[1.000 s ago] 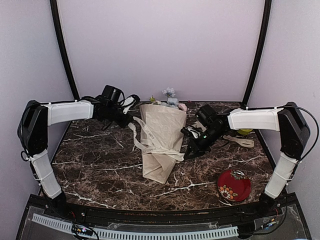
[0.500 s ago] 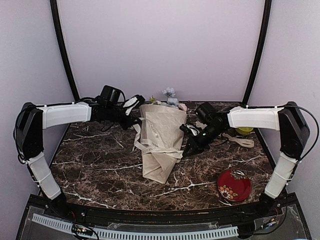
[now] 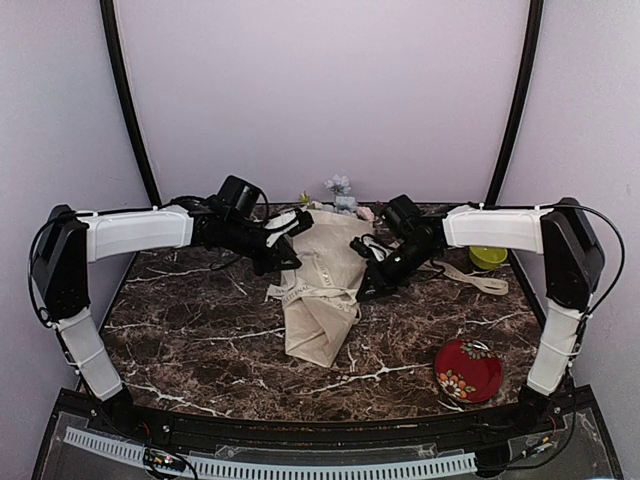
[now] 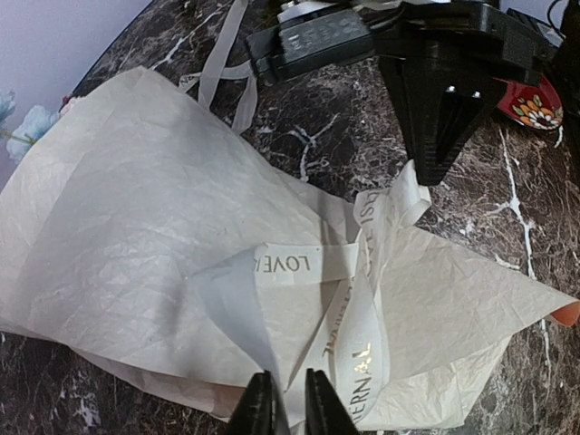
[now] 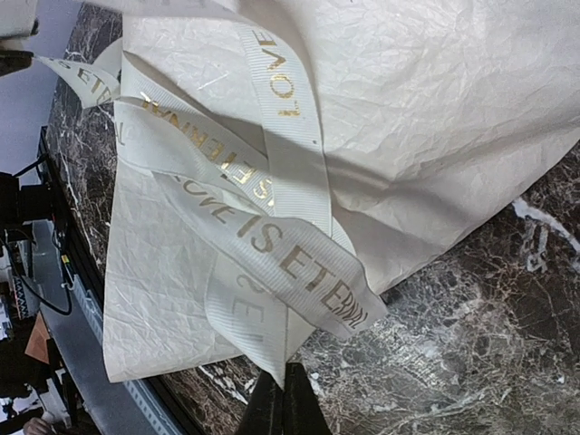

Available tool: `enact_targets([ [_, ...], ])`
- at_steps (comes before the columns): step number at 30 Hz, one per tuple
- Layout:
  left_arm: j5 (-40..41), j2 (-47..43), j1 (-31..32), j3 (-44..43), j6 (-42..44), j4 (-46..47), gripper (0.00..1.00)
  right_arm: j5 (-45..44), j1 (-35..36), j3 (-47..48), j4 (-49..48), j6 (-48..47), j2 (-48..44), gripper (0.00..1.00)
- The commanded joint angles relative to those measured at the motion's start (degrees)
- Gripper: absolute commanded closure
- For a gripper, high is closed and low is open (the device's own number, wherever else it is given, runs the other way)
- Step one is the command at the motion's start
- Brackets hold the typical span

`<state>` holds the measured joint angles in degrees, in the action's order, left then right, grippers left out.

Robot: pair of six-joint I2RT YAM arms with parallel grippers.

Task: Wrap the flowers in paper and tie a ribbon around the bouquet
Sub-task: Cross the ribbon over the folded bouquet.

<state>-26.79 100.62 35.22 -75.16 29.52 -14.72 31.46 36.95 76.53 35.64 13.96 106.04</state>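
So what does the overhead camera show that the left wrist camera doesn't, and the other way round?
Only the overhead view shows the left arm and right arm whole, and a lime-green round thing at the right edge of the table. Only the wrist view lets you read the gold lettering on the ribbon and shows, close up, the left gripper letting go of it. Both show the cream paper, the ribbon, the red dish and the right gripper.

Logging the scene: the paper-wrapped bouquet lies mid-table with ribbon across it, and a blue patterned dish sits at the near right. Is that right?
Not quite. The dish is red, not blue, as the top external view shows. The bouquet does lie mid-table with the ribbon across it.
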Motion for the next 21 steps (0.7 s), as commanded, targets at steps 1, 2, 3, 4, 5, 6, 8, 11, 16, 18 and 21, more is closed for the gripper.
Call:
enact_targets([
  [1,5.8,1.8,-0.3,-3.0,1.3,-4.5,0.76,-0.9,-0.4,2.7,-0.7,-1.1,1.0,1.0],
  [2,8.0,2.1,-0.3,-3.5,0.6,-4.3,0.67,-0.8,-0.4,3.0,-0.7,-1.1,1.3,1.0],
  [3,10.6,2.0,-0.3,-3.6,-0.8,-3.2,0.61,-0.8,-0.5,3.3,-0.7,-1.0,1.4,1.0],
  [4,13.5,1.6,-0.3,-3.4,-1.8,-1.6,0.54,-0.8,-0.5,3.7,-0.8,-0.9,1.6,1.0],
  [5,16.1,1.0,-0.3,-3.0,-2.4,0.9,0.49,-1.0,-0.4,4.0,-1.0,-0.8,1.7,1.0],
  [6,18.1,0.4,-0.3,-2.7,-2.6,2.0,0.44,-1.2,-0.4,4.3,-1.2,-0.5,1.9,1.0],
  [8,19.7,-0.9,-0.3,-2.6,-3.3,3.9,0.4,-1.6,-0.5,4.7,-1.8,0.2,2.1,1.0],
  [11,17.6,-3.9,2.5,-1.1,-1.9,5.8,0.39,-2.8,-0.6,5.9,-2.9,1.3,3.3,1.0],
  [16,6.2,-8.2,8.7,4.9,4.5,8.4,0.57,-3.7,-1.0,8.5,-4.6,2.3,5.9,1.0],
  [18,3.6,-7.2,9.7,5.7,4.6,8.5,0.65,-4.2,-1.2,9.8,-5.7,2.9,6.9,1.0],
  [21,4.4,-4.4,10.8,5.2,4.7,8.7,0.68,-4.7,-1.4,12.1,-7.2,3.3,8.6,1.0],
])
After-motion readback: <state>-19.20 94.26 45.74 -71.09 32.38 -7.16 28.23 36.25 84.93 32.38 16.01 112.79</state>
